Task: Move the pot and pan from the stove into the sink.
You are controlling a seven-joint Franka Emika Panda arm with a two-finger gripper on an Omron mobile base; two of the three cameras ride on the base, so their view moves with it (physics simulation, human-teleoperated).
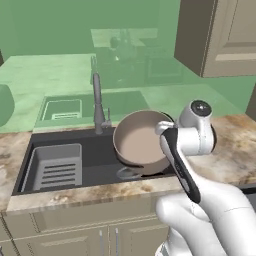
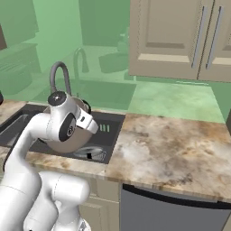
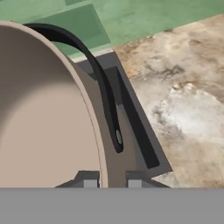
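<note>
One pot [image 1: 141, 142] in our gripper [image 3: 112, 183], fingers clamped on its rim, held tilted above right end of sink [image 1: 100, 172], faucet [image 1: 98, 107] just left.

The white arm is hiding the 3 o'clock side of the wide brownish-grey metal pot [image 1: 141, 142]; the hand view's 9 o'clock edge is cutting it off.
</note>
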